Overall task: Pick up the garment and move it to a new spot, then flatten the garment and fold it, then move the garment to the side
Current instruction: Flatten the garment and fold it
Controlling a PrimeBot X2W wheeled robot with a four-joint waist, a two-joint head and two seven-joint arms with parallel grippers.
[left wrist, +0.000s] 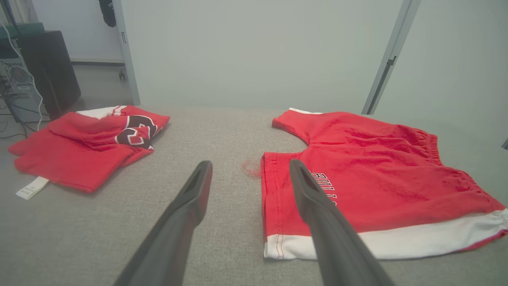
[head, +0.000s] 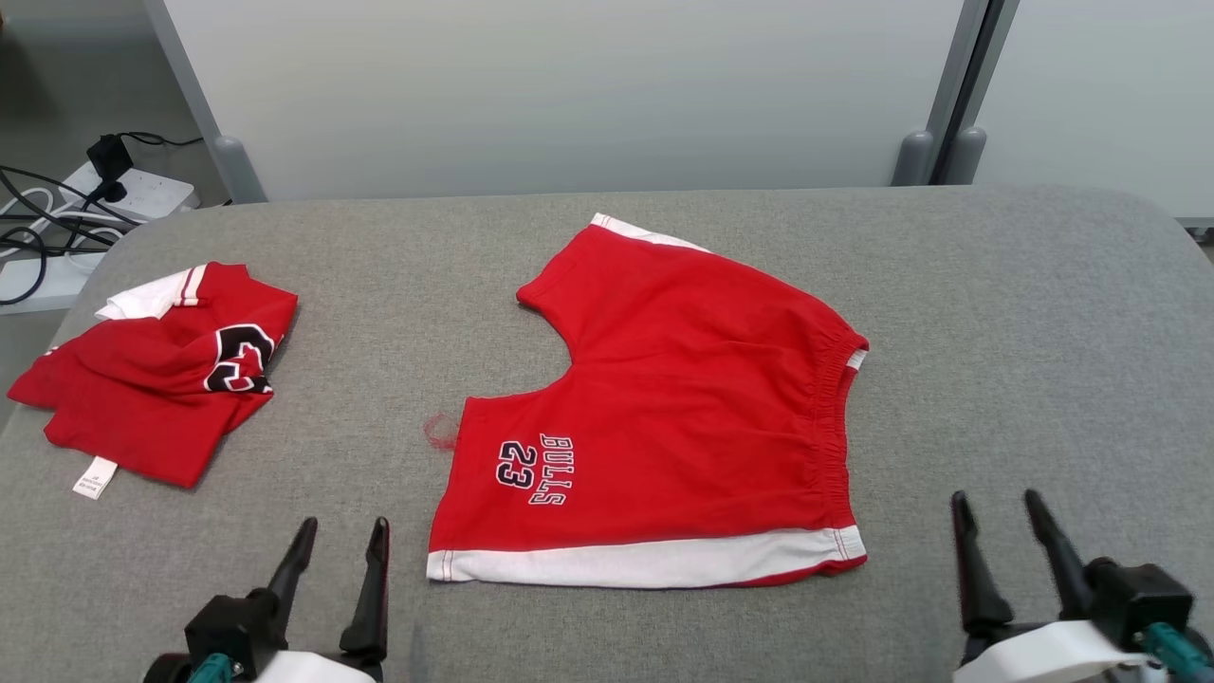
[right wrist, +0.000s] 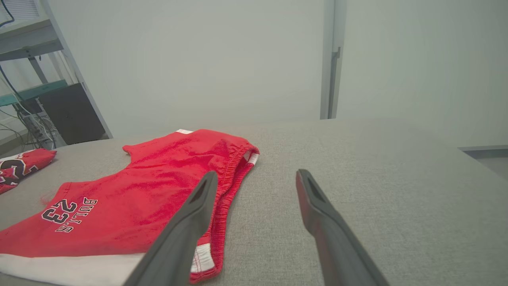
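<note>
The shorts [head: 664, 408] lie spread in the middle of the table [head: 1024, 313], with the waistband [head: 835, 417] toward the robot's right and the two legs toward its left. A jersey [head: 152, 389] lies bunched at the far left, well apart from them.

The left gripper [head: 344, 524] and the right gripper [head: 996, 495] hover near the front edge. Both have their jaws spread wide and hold nothing.

The cloth looks already quite flat, so I judge that the fold is the step now. To do it well, each gripper should take one near corner of the white stripe [head: 654, 562], the left at the leg end and the right at the waistband end. It is better to pinch both layers together. Then both should lift a little and carry the edge evenly to the far side, so that one leg covers the other. If one hand goes faster, the fold will be crooked.
</note>
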